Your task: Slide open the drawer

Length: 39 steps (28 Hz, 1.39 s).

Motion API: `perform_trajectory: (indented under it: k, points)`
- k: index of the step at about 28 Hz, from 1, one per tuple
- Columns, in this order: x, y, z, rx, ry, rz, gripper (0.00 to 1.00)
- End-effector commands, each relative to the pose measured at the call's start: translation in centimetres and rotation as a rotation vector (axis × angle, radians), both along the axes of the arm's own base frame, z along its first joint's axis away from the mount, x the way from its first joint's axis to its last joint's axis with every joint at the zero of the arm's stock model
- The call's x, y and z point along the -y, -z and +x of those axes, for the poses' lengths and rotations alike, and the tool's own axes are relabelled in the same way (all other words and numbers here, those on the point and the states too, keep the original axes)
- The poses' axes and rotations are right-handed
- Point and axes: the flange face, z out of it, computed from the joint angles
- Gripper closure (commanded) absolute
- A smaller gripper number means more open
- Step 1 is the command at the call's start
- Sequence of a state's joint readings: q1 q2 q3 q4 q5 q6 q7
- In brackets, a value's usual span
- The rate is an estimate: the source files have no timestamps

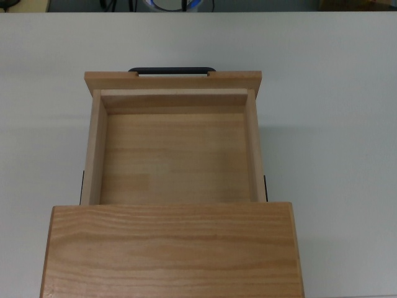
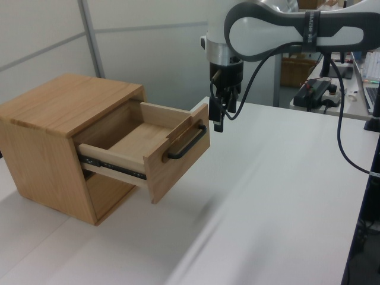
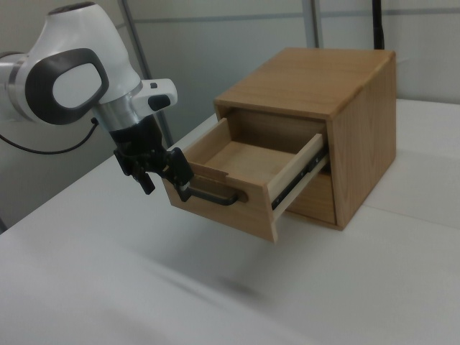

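The light wood drawer (image 1: 172, 79) stands pulled well out of its cabinet (image 1: 172, 248), with its tray empty. Its thin black bar handle (image 2: 187, 142) runs across the front panel (image 2: 172, 169). My gripper (image 2: 218, 123) hangs just above and beyond the handle's far end, apart from it. In the right view the gripper (image 3: 165, 180) is at the left of the drawer (image 3: 237, 208), open, and nothing is between its fingers. One fingertip (image 3: 182, 172) is close to the handle's (image 3: 212, 195) left end. The top view shows just the fingertips at its top edge.
The cabinet (image 2: 59, 119) sits on a white table (image 2: 267, 208) that spreads wide in front of the drawer. A black cable (image 2: 347, 136) hangs from the arm. A second desk with equipment (image 2: 317, 89) stands at the left view's far right.
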<state>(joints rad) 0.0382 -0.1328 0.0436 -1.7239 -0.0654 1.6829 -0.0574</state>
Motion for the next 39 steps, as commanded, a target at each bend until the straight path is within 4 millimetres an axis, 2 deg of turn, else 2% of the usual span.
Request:
perform_trajectory:
  k: [1, 19, 33, 39]
  points:
    - [1.1, -0.8, 0.0, -0.016, -0.007, -0.008, 0.0]
    - [1.1, -1.5, 0.1, -0.001, 0.001, 0.0, 0.0]
    - [0.9, -1.3, 0.2, -0.006, -0.007, 0.004, 0.0]
    - [-0.1, -1.3, 0.1, -0.006, -0.019, 0.004, 0.0]
